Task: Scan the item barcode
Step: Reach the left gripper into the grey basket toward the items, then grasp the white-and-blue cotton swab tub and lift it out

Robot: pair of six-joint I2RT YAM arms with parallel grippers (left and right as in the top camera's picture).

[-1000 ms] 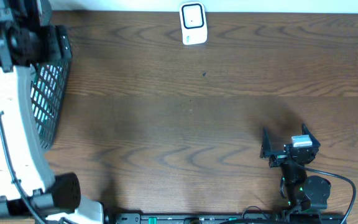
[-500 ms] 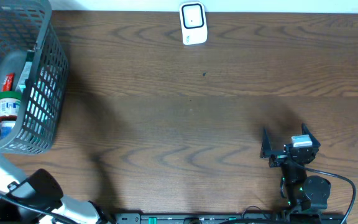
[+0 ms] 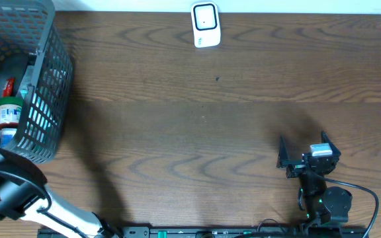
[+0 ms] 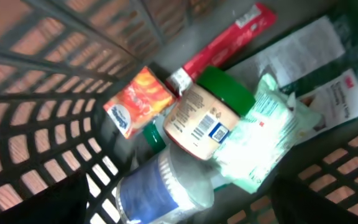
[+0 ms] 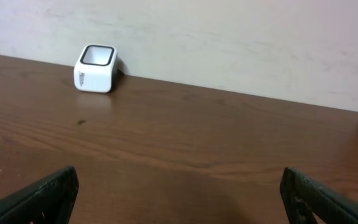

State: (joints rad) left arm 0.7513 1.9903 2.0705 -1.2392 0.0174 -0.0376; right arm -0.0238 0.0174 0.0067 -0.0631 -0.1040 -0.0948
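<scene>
Dark wood-grain table runs back to a pale wall, with a small white scanner standing at the far edge and a grey wire basket at the far left corner. Inside the basket, among other groceries, lies the likeliest item to scan: a jar with a green lid and a tan label. It is tipped on its side so that its barcode faces up toward the left wrist camera. It rests against an orange packet, a red tube, a clear bottle with a blue band and a soft pale-green pouch. I judge the jar to be stiff and fairly heavy for its size. Its smooth round walls could slip or roll in a loose grip, and it may break if it is glass. The safest hold looks to be across the body just under the lid, or across the lid itself, keeping fingers off the barcode so the scanner can read it. The left arm hangs by the basket's near side; the left gripper hardly shows, but nothing sits between its fingers and they stand apart. The right gripper rests well away at the near right, fingers spread wide and empty.
</scene>
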